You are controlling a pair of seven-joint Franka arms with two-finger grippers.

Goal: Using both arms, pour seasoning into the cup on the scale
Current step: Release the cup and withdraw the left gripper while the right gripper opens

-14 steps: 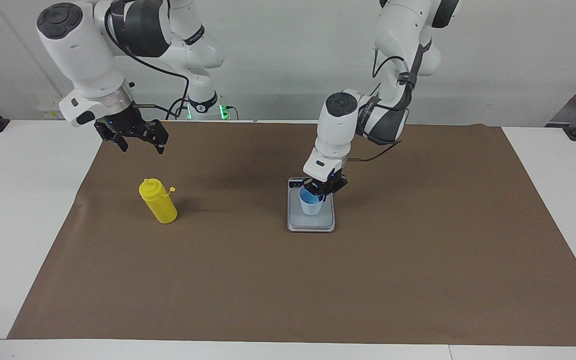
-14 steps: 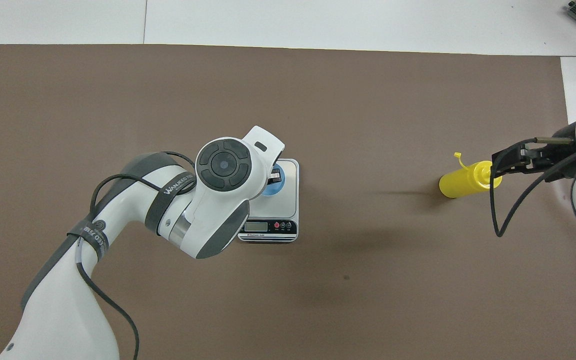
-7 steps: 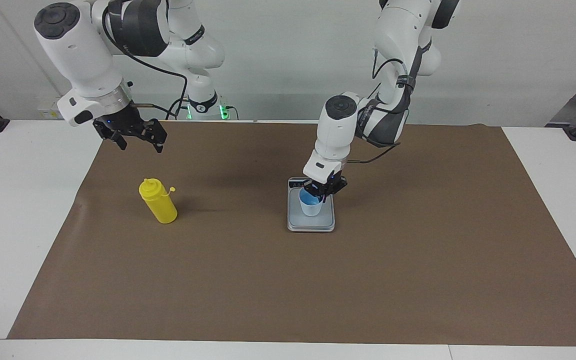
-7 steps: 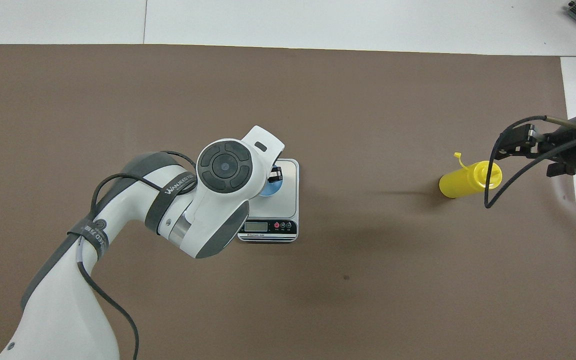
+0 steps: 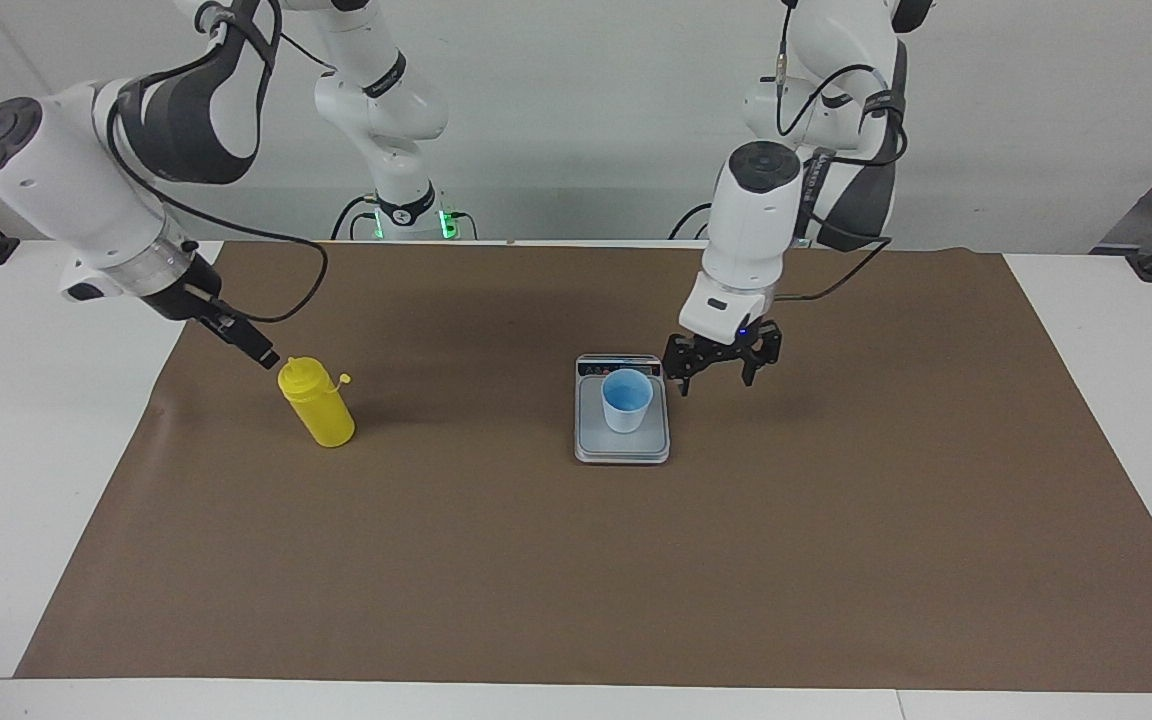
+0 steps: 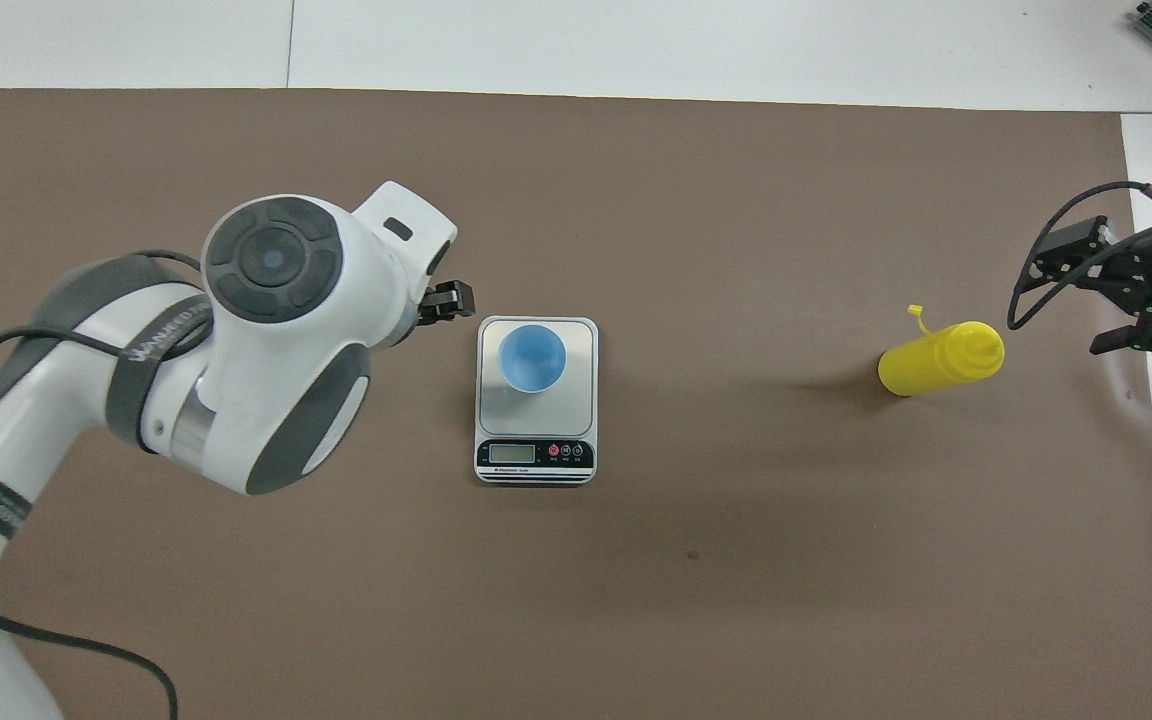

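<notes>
Blue plastic shows plainly from my seat: the cup [image 5: 626,399] stands upright on the weighing plate of the scale [image 5: 622,447], with nothing holding it. My left pincer [image 5: 722,371] hangs just beside it, toward the left arm's end of the desk [image 5: 1116,330], over the brown mat [image 5: 576,560] and clear of the scale's edge. Its fingers are spread wide and hold nothing.

Off toward the right arm's end, the seasoning [image 5: 316,403] stands on the mat, upright, its small tethered cap sticking out to one side. My right pincer [image 5: 258,352] hangs well above the bottle's domed top and off to its right; I see a gap between them in the facing view. From overhead its fingers [image 6: 1068,240] are apart and empty.

Cup and scale are well apart from the bottle.
</notes>
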